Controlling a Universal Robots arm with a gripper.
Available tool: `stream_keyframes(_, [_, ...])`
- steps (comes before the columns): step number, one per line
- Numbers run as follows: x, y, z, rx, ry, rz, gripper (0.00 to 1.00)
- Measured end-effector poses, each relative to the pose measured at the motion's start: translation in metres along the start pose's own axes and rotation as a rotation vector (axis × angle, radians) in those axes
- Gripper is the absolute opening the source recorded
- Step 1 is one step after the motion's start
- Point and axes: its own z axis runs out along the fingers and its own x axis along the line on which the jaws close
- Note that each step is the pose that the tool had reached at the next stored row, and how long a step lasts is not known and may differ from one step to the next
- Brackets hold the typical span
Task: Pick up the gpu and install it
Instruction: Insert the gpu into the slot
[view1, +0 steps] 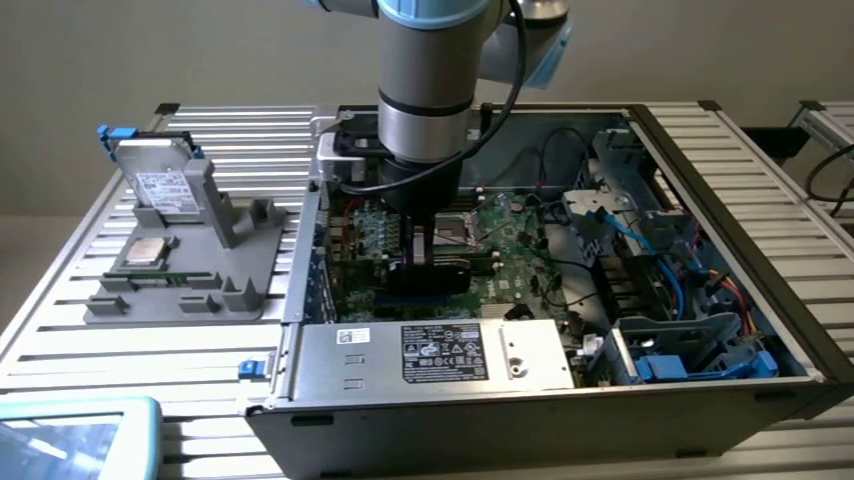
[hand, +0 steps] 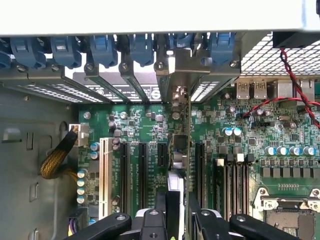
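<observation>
The gpu (hand: 178, 150) stands upright on edge over the motherboard (hand: 142, 125) — thin, dark. Its silver bracket (hand: 178, 95) meets the case's rear slots (hand: 125, 82)

Slatted aluminium table (view1: 747, 150) carries the open computer case (view1: 534, 430), a grey parts holder (view1: 187, 300) just beside it on the exterior view's left, plus some blue-rimmed thing (view1: 80, 435) at the near corner, can't tell what.

Silver arm (view1: 424, 110) bears light-blue caps (view1: 441, 12) and a black pincer (hand: 176, 202).
</observation>
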Motion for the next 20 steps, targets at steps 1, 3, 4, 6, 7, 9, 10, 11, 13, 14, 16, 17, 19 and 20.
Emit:
stream_keyframes(1, [0.0000, 0.0000, 0.0000, -0.0004, -0.0053, 0.000, 0.27])
stream_keyframes(3, [0.0001, 0.0001, 0.0000, -0.0010, -0.0142, -0.001, 0.27])
stream_keyframes(4, [0.0000, 0.0001, 0.0000, -0.0017, -0.0173, -0.001, 0.27])
stream_keyframes(6, [0.0001, 0.0001, 0.0001, -0.0017, -0.0183, -0.001, 0.27])
stream_keyframes(7, [0.0004, 0.0001, 0.0001, -0.0016, -0.0184, -0.001, 0.27])
stream_keyframes(9, [0.0005, 0.0001, 0.0001, -0.0017, -0.0184, -0.001, 0.27])
stream_keyframes(10, [0.0009, 0.0000, 0.0001, -0.0017, -0.0184, -0.001, 0.27])
stream_keyframes(11, [0.0012, -0.0002, 0.0001, -0.0019, -0.0185, -0.001, 0.27])
stream_keyframes(13, [0.0014, -0.0003, 0.0001, -0.0027, -0.0188, -0.001, 0.27])
stream_keyframes(14, [0.0017, -0.0007, 0.0000, -0.0039, -0.0195, -0.001, 0.27])
stream_keyframes(16, [0.0021, -0.0016, -0.0006, -0.0044, -0.0194, -0.001, 0.27])
stream_keyframes(17, [0.0021, -0.0016, -0.0006, -0.0043, -0.0195, -0.001, 0.27])
stream_keyframes(19, [0.0021, -0.0017, -0.0006, -0.0042, -0.0195, -0.001, 0.27])
stream_keyframes(20, [0.0021, -0.0018, -0.0006, -0.0042, -0.0195, -0.001, 0.27])
